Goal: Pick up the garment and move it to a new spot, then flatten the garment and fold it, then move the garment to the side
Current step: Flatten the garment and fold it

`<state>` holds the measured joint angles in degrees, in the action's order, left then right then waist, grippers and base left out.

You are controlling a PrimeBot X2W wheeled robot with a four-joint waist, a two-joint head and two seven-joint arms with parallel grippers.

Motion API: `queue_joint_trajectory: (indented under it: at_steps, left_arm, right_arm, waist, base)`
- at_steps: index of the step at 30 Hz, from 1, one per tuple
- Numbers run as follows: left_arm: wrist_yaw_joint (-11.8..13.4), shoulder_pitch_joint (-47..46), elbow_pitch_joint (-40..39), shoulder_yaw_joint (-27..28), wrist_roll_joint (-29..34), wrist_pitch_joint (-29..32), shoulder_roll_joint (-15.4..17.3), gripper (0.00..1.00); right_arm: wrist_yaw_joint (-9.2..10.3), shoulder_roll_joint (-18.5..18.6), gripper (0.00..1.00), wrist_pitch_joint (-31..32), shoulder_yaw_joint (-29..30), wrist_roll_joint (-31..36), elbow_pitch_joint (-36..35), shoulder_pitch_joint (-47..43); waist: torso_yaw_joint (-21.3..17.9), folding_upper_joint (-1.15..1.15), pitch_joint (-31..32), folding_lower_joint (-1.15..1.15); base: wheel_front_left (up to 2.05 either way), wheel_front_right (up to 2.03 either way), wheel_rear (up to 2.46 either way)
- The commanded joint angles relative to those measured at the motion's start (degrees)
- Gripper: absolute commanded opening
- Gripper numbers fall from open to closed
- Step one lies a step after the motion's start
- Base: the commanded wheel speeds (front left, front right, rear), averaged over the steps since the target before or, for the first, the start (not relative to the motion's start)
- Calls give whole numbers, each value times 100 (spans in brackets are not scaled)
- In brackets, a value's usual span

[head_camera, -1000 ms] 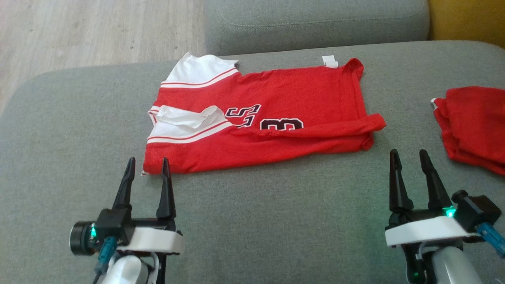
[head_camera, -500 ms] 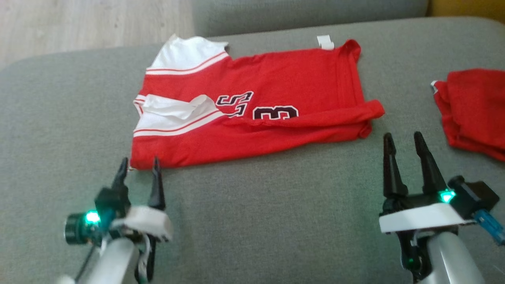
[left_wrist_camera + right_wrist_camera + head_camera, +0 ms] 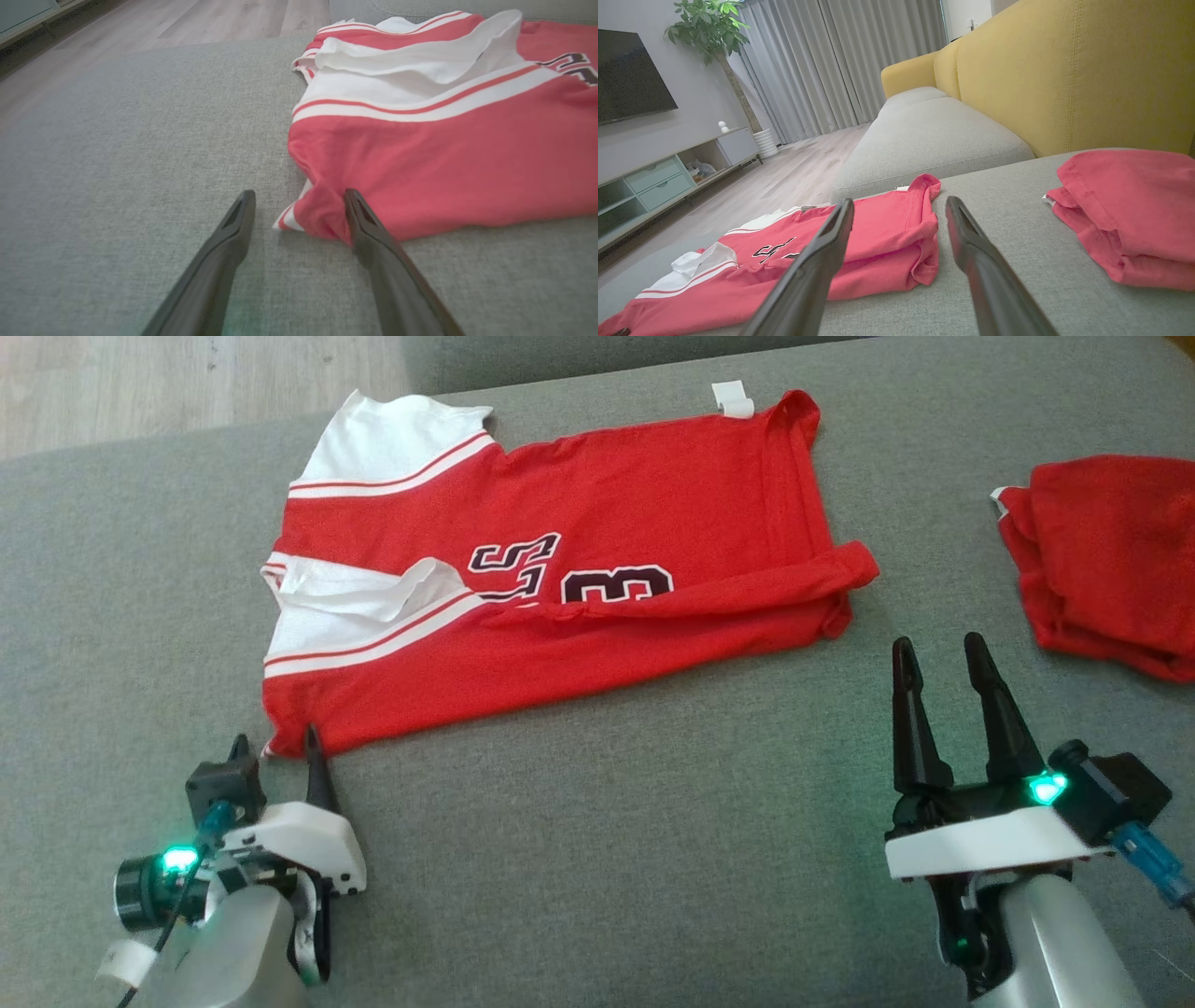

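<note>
The garment (image 3: 597, 495) is a red jersey with white sleeves and black numbers. It lies on the grey cushion (image 3: 607, 821), folded over lengthwise. My left gripper (image 3: 275, 739) is open and tipped down at the garment's near left corner. In the left wrist view that corner (image 3: 308, 219) sits between the spread fingers of the left gripper (image 3: 299, 193), and the right finger overlaps the red edge. My right gripper (image 3: 937, 642) is open with nothing between its fingers, just short of the garment's rolled right end (image 3: 845, 574). The right wrist view shows the right gripper (image 3: 899, 201) pointing at that end (image 3: 924, 261).
A second red folded cloth (image 3: 1102, 551) lies on the cushion to the right of my right gripper. A yellow sofa back (image 3: 1064, 70) rises behind it. Another grey cushion (image 3: 924, 135) lies beyond, and wooden floor (image 3: 140, 383) past the left edge.
The head camera has tilted, shifting the whole picture. My left gripper has dropped and tipped forward, so its fingers now straddle the garment's near left corner. The right gripper stays open, about where it was.
</note>
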<state>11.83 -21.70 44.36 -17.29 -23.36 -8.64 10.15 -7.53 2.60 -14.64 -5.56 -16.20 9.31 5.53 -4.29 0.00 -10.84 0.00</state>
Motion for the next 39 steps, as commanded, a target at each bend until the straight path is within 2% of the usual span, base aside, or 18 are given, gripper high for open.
queue_joint_trajectory:
  at_steps: [1, 6, 7, 8, 13, 17, 25, 28, 31, 39]
  left_arm:
    - [43, -241, 47, 217, -66, 10, 101, 100]
    - [-119, -321, 376, 183, -190, 221, 43, 100]
    - [-167, -346, 421, 174, -218, 276, 30, 52]
    - [-213, -376, 447, 158, -235, 308, 20, 0]
    - [-340, -478, 430, 108, -260, 233, -20, 0]
    - [-441, -581, 226, 34, -220, -46, -67, 0]
    - [-578, -709, -560, -203, -20, -459, -180, 0]
    - [-582, -712, -887, -353, 107, -504, -206, 0]
    - [-599, -699, -1031, -439, 133, -473, -228, 0]
    - [-581, -668, -1231, -563, 154, -355, -220, 0]
  right_arm:
    - [4, 28, 100, -36, -167, -52, -204, 231]
    - [4, 28, 100, -36, -219, -93, -194, 251]
    - [4, 28, 100, -36, -230, -95, -186, 257]
    - [4, 28, 100, -36, -239, -100, -154, 260]
    - [4, 28, 100, 71, -343, 9, 316, 374]
    - [4, 28, 100, 519, -122, 154, 892, 783]
    - [4, 28, 100, 1481, 322, 97, 2561, 1798]
    - [4, 28, 100, 1500, 683, 261, 3339, 2268]
    - [4, 28, 100, 1482, 863, 298, 3817, 2606]
    - [4, 28, 100, 1431, 824, 348, 4780, 3261]
  waist:
    - [-6, 0, 9, 0]
    - [-19, 0, 16, 0]
    - [-17, 0, 12, 0]
    - [-14, 0, 7, 0]
    - [38, 0, 20, 0]
    - [182, 0, 47, 0]
    - [575, 0, -16, 0]
    - [723, 0, -70, 0]
    - [803, 0, -112, 0]
    - [894, 0, -173, 0]
  base:
    - [0, 0, 0]
    - [0, 0, 0]
    - [0, 0, 0]
    - [0, 0, 0]
    - [0, 0, 0]
    - [0, 0, 0]
    - [0, 0, 0]
    - [0, 0, 0]
    - [0, 0, 0]
    - [0, 0, 0]
